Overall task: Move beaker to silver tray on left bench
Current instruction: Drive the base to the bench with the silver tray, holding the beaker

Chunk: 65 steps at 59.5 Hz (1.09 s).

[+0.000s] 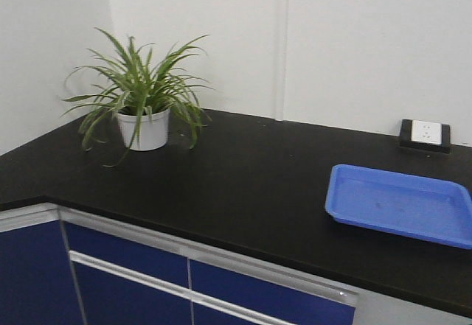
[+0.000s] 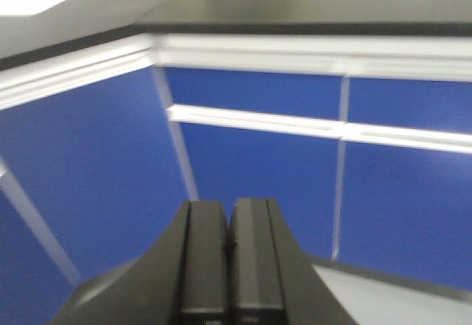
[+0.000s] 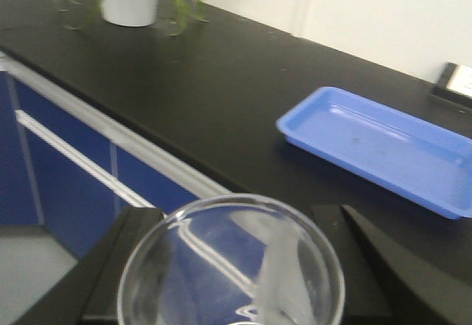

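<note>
Right gripper (image 3: 236, 211) clamps the beaker (image 3: 221, 266) between its fingers; a blue tray (image 3: 383, 144) lies beyond the right fingertip. Left gripper (image 2: 229, 205) has its fingers pressed together.

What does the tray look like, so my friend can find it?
Look at the long black bench with blue doors. On its right side, in front of the white socket, lies a shallow tray. It is the only blue thing on top, far from the potted plant.
</note>
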{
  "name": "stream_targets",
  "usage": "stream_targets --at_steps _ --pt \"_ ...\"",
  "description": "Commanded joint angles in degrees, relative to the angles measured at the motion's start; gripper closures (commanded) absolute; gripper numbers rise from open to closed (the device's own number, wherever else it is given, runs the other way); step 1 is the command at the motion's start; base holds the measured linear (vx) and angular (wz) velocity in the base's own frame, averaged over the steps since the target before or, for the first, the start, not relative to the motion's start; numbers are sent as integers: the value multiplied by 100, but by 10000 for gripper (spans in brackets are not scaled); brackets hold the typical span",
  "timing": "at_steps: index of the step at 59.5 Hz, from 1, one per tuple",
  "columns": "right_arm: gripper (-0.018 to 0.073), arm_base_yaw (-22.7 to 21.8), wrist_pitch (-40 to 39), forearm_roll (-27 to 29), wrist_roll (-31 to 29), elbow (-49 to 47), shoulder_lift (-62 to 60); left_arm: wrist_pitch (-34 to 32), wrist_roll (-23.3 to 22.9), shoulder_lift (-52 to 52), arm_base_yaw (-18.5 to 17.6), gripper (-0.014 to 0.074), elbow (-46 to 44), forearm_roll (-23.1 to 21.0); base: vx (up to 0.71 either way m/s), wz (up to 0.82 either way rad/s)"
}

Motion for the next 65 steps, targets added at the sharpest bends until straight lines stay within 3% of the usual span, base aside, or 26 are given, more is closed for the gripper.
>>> stream_targets --at_steps 1,65 --pt "570 -18 -424 -130 -31 -174 24 -431 -10 -42 -33 595 114 -16 -32 49" --pt "570 -18 -424 -130 -31 -174 24 -431 -10 -42 -33 595 114 -16 -24 64"
